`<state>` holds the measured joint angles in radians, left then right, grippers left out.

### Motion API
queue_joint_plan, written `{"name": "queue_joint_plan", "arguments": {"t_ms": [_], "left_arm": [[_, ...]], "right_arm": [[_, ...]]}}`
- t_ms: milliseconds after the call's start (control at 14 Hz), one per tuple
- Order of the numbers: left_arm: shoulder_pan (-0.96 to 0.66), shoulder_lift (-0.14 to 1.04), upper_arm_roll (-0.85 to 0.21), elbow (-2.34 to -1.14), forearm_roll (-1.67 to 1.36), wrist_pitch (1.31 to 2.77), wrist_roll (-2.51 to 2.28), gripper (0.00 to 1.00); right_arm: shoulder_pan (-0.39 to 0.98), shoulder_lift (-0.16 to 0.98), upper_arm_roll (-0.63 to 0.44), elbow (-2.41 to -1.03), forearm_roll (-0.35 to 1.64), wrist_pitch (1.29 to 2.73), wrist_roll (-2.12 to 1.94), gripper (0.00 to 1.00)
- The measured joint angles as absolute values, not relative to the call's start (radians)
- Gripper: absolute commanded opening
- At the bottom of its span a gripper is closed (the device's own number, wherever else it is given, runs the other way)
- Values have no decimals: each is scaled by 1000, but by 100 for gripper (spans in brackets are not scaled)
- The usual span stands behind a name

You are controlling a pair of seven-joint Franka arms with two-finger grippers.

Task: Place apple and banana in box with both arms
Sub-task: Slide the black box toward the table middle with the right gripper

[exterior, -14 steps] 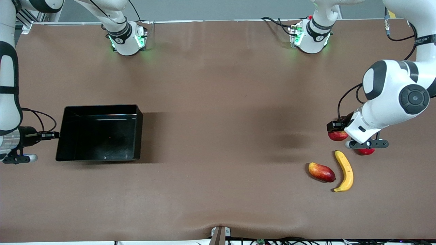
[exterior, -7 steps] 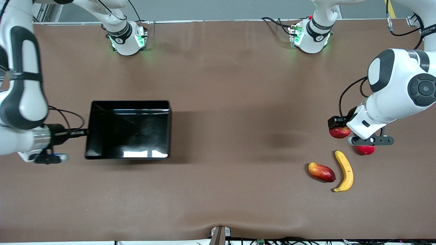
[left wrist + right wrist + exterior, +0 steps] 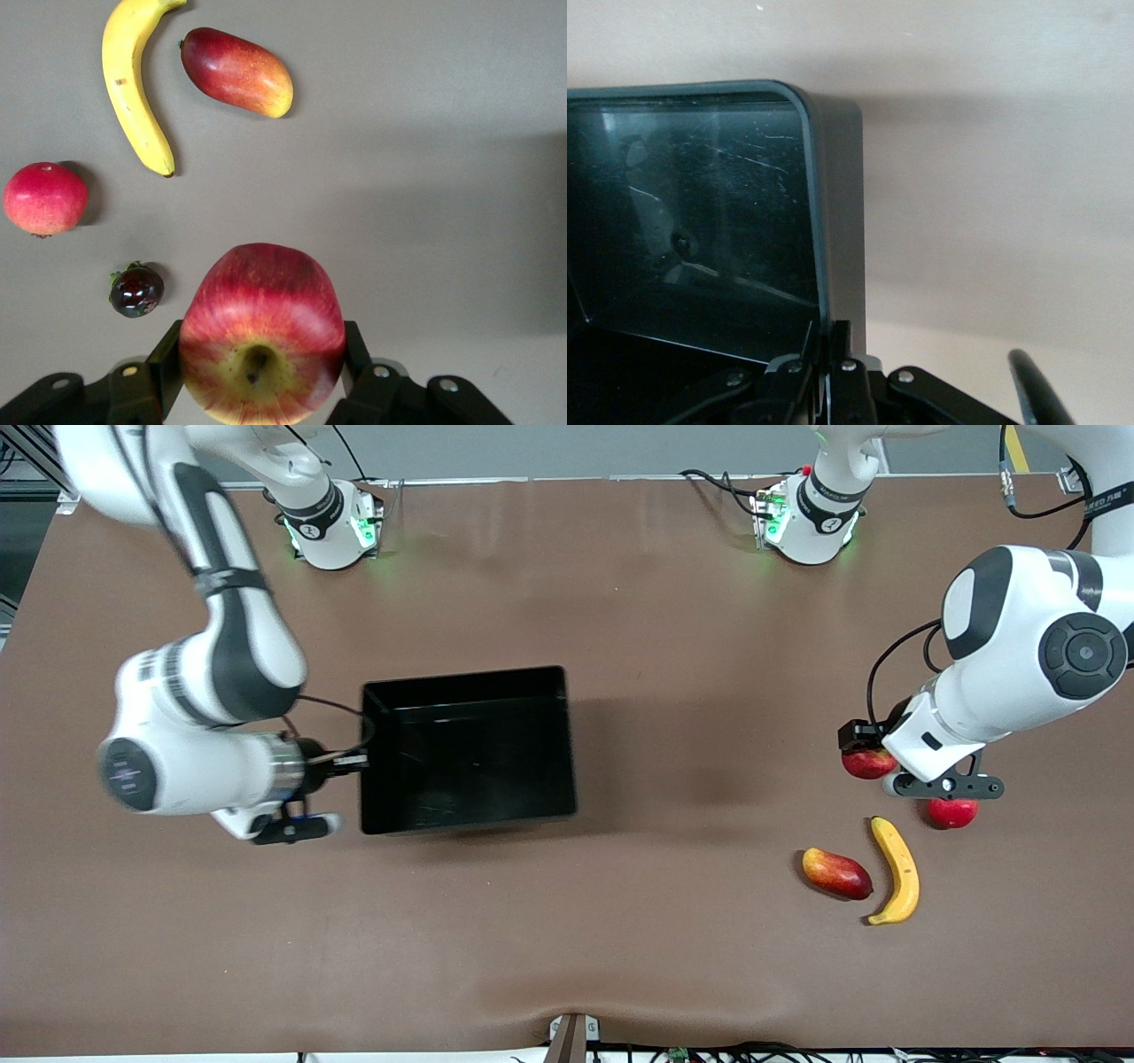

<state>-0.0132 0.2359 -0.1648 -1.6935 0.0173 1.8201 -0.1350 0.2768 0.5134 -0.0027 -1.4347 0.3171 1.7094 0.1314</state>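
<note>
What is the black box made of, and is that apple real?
The box looks like glossy hard plastic: its inside mirrors light and shows fine scratches. The apple in the left tool has a smooth, even sheen, so possibly plastic; I can't tell for sure.

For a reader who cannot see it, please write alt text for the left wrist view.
The left gripper holds a red and yellow apple between its fingers above the table. Below lie a banana beside a mango, a round red fruit and a small dark fruit.
</note>
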Motion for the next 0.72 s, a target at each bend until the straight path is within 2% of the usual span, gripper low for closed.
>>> {"name": "queue_joint_plan", "arguments": {"t_ms": [358,717], "left_arm": [[-14,236,-188,-1691,17,1758,-236,0],[-14,236,-192,-1690,17,1749,-277,0]], "right_arm": [[457,549,-2,-1486,344,1931,367,0],[530,627,-4,-1497,414,2063,391,0]]}}
